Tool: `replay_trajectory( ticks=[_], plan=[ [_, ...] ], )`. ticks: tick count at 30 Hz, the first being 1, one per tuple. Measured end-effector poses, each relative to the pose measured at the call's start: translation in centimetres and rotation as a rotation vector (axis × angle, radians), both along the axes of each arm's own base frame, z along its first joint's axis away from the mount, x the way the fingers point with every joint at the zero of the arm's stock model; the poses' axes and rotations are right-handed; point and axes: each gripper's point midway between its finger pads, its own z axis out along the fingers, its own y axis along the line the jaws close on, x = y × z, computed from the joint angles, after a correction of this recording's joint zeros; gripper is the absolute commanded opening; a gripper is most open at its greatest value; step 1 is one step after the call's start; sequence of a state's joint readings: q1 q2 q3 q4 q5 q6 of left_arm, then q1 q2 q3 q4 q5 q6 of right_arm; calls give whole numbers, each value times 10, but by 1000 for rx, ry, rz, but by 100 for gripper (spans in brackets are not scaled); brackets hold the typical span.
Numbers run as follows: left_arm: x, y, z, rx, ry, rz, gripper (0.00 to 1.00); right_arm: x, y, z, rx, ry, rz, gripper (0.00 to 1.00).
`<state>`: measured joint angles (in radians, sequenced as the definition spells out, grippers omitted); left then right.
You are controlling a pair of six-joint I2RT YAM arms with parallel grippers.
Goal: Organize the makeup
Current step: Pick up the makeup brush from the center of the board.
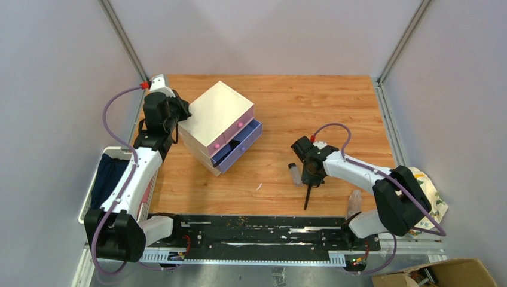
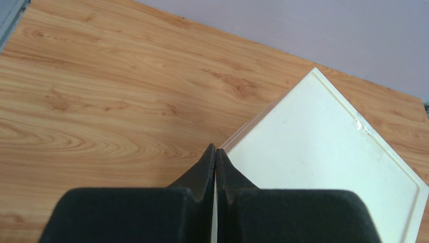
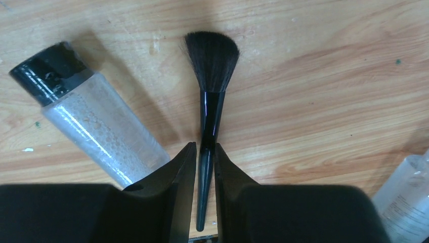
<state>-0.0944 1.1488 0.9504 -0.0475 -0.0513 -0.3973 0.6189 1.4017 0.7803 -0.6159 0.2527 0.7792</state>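
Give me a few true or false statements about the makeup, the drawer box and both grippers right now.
1. The right gripper has its jaws closing on the handle of the brush. True.
2. The left gripper stands wide open. False: it is shut, at a corner of the cream box.
3. The clear bottle beside the brush has a white cap. False: its cap is black.
4. The box's purple drawer sticks out. True.

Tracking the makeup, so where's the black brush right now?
In the right wrist view the brush sits between the right gripper's fingers, right of the clear bottle.
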Motion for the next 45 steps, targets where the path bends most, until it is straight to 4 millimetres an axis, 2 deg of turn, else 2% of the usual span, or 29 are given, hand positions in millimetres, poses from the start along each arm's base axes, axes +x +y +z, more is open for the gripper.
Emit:
replay_trajectory(
  ticks=[11,13,15,21,24,27,34,37,39,45],
  plan=[
    [0,0,0,-1,0,-2,0,0,0,-11,10,8,-23,18],
    [0,-1,-1,-1,0,-3,0,0,1,-11,12,7,-25,12],
    [0,-1,0,-1,0,-3,0,0,0,-11,11,8,-27,1],
    [0,-1,0,-1,0,-3,0,0,0,-10,14,5,-35,0],
    [0,-1,0,-1,0,-3,0,-2,-3,-3,14,-6,-45,0],
    [0,-1,0,-1,0,-3,0,2,-3,20,39,-58,-53,0],
    [0,-1,-1,-1,1,-4,0,26,18,110,215,-269,-56,0],
    [0,-1,-1,-5,1,-6,0,32,37,143,349,-330,-44,0],
    [0,-2,0,-6,0,-6,0,36,53,159,443,-347,-40,0],
    [0,-3,0,-12,1,-12,0,52,110,190,707,-337,-51,0]
  ],
)
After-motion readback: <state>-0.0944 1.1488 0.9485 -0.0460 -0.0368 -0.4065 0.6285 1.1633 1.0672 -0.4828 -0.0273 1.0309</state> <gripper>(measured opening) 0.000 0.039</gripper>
